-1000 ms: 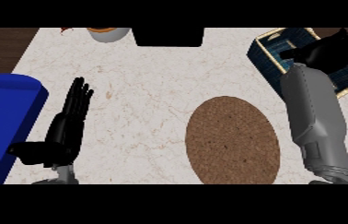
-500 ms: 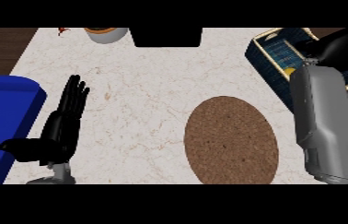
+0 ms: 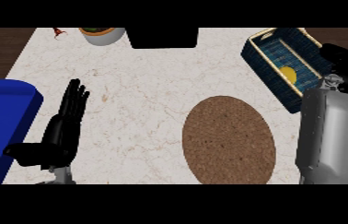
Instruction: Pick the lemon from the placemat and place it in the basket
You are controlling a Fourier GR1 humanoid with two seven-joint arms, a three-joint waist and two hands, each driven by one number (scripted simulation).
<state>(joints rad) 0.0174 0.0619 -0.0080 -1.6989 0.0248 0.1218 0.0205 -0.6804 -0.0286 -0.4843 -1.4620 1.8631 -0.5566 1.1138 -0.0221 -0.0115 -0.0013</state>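
single head view, steeply down, counter (image 3: 149,94) filling frame

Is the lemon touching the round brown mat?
Apart. The head view shows the lemon lying inside the basket, with bare counter between basket and placemat.

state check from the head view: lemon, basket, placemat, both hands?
lemon: lying inside the basket, no hand on it.
basket: upright at the counter's right, holding the lemon.
placemat: flat on the counter, nothing on it.
left hand: open, resting at the view's left.
right hand: beside the basket's right edge, partly cut off by the view.
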